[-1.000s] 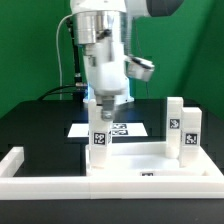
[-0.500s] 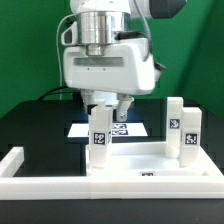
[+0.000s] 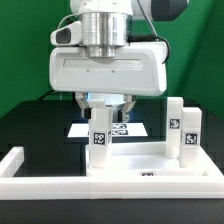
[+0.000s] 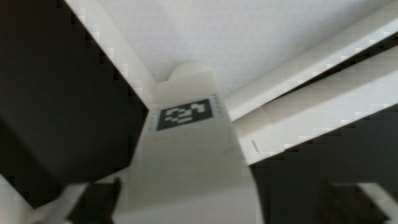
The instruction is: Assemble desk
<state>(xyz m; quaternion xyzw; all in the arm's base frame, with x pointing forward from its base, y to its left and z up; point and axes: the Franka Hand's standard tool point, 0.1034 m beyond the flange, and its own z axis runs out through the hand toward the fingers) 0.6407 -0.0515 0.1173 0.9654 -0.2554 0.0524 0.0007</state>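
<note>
The desk panel (image 3: 150, 160), white with a raised rim, lies flat at the front of the table. One white leg post (image 3: 99, 135) with a tag stands upright at the panel's corner on the exterior view's left. Two more tagged posts (image 3: 175, 120) (image 3: 190, 136) stand on the exterior view's right. My gripper (image 3: 104, 107) hangs straight over the left post, broadside to the camera, its jaws down either side of the post's top. In the wrist view the post (image 4: 187, 150) runs up between the fingers (image 4: 98, 203), with a gap on one side. The gripper (image 4: 228, 206) is open.
The low white L-shaped border rail (image 3: 20, 165) runs along the front and up the exterior view's left. The marker board (image 3: 128, 129) lies on the black table behind the posts. A green backdrop stands behind the arm.
The gripper has turned about its vertical axis over the left post, from narrow side to broad side facing the camera. The post and the panel have not moved.
</note>
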